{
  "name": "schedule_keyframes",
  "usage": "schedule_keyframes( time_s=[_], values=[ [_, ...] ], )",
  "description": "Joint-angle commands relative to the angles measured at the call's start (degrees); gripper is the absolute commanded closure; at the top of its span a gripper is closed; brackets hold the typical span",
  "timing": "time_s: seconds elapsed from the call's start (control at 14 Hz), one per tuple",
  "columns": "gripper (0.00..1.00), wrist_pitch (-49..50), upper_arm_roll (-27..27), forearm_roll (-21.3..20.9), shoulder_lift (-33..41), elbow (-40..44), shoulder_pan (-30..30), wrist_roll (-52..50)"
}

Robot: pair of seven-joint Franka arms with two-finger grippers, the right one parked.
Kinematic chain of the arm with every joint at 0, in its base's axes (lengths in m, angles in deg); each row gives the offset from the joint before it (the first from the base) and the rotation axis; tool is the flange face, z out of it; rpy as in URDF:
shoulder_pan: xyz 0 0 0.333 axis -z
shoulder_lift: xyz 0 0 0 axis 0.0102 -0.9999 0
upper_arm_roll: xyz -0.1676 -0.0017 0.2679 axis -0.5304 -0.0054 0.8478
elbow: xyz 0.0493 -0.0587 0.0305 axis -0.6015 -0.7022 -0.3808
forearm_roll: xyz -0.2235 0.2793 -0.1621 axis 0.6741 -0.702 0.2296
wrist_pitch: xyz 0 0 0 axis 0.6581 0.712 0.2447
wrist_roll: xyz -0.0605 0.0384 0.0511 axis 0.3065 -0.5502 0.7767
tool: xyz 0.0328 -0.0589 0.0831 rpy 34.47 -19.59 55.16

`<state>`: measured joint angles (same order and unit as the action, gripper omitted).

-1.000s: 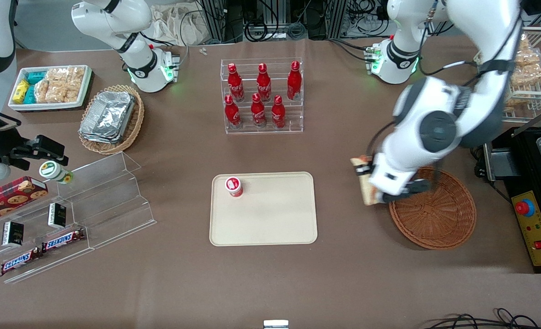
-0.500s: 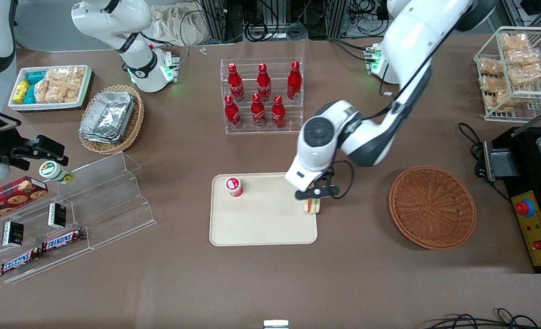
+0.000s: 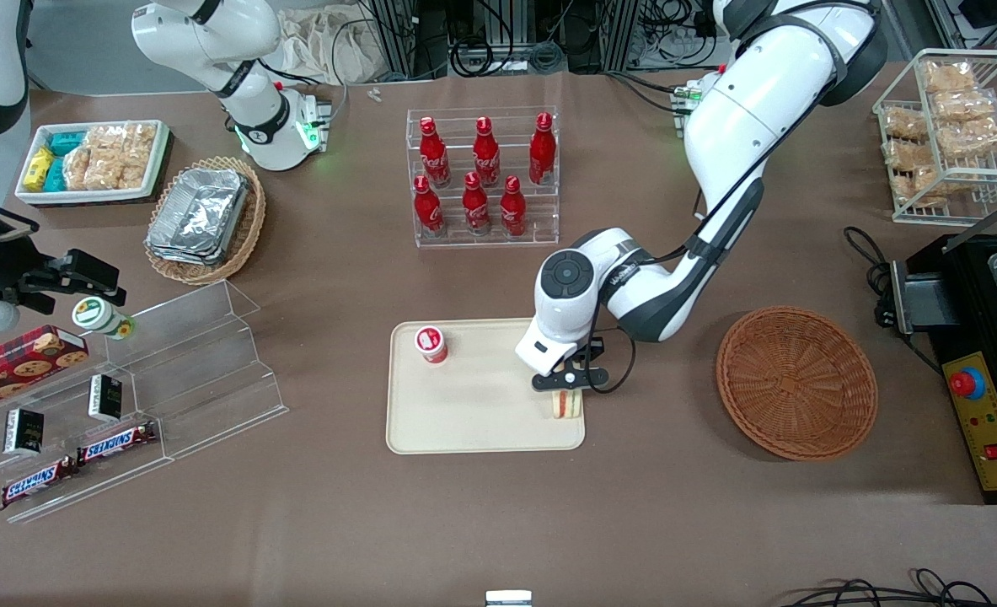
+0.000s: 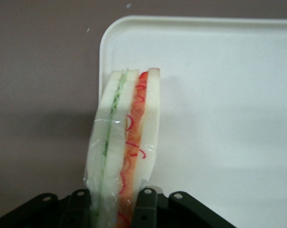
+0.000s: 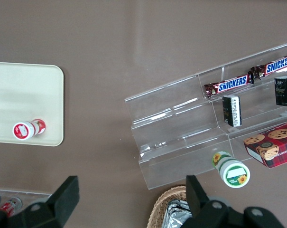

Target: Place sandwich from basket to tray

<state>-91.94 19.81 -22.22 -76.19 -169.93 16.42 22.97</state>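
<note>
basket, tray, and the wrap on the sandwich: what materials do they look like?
Basket: reddish-brown woven wicker, by its ribbed weave. Tray: cream, smooth, matte, with a moulded rim and rounded corners, probably plastic. Sandwich, held in the gripper over the tray's edge: clear glossy film, shown by creases and glints over pale bread.

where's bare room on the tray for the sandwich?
Tray is bare between the small red can and the sandwich, held by the gripper over the corner nearest the basket. Only the can's corner is taken.
</note>
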Motion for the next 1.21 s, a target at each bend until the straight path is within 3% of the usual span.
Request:
schedule_keyframes(
  time_s=[0.0, 0.29, 0.57, 0.86, 1.14],
  values=[
    [0.0, -3.96, 0.06, -2.36, -0.66, 0.05, -0.28, -0.98],
    [0.0, -1.08, -0.03, -3.94, 2.66, 0.23, -0.37, -1.24],
    [0.0, 19.2, -0.46, -3.34, 13.02, 0.58, -0.71, 2.07],
    [0.0, 23.26, -0.29, 10.97, 20.59, 2.85, -8.26, 16.29],
    [0.0, 40.03, -0.29, 20.02, 21.04, 13.83, -14.5, 30.36]
  ],
)
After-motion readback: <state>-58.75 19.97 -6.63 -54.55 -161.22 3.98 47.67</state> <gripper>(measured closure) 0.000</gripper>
